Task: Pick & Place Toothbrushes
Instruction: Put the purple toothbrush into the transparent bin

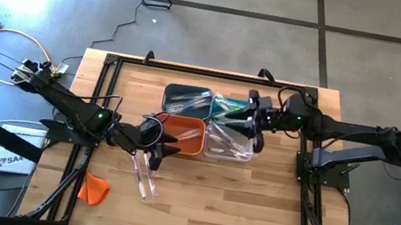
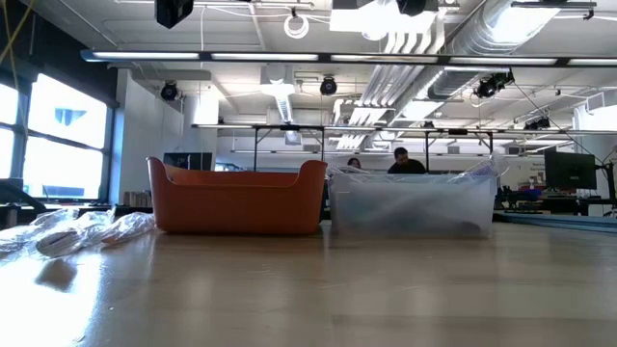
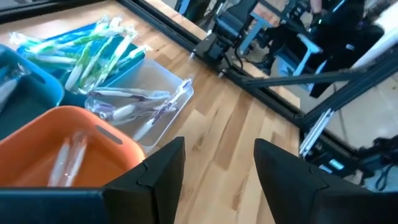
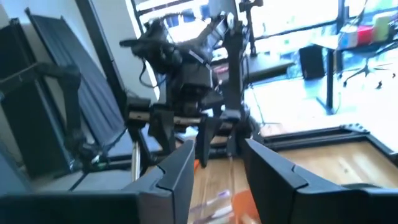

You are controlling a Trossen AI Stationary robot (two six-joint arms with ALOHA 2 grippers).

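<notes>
Four bins stand together mid-table: dark grey (image 1: 185,96), teal (image 1: 227,109), orange (image 1: 185,136) and clear (image 1: 229,144). Wrapped toothbrushes lie in the teal bin (image 3: 93,50), the clear bin (image 3: 137,106) and the orange bin (image 3: 68,158). A few more toothbrushes (image 1: 144,175) lie loose on the wood near the orange bin. My left gripper (image 3: 217,174) hangs open over the orange bin's near left corner (image 1: 167,144), with nothing between its fingers. My right gripper (image 4: 217,168) is raised above the teal and clear bins (image 1: 242,122), pointing level toward the left arm, open and empty.
An orange cloth-like lump (image 1: 94,188) lies at the near left of the table. A black frame (image 1: 110,74) edges the tabletop. Bare wood (image 1: 250,209) stretches in front of the bins. The low view shows the orange bin (image 2: 236,198) and clear bin (image 2: 413,202) side by side.
</notes>
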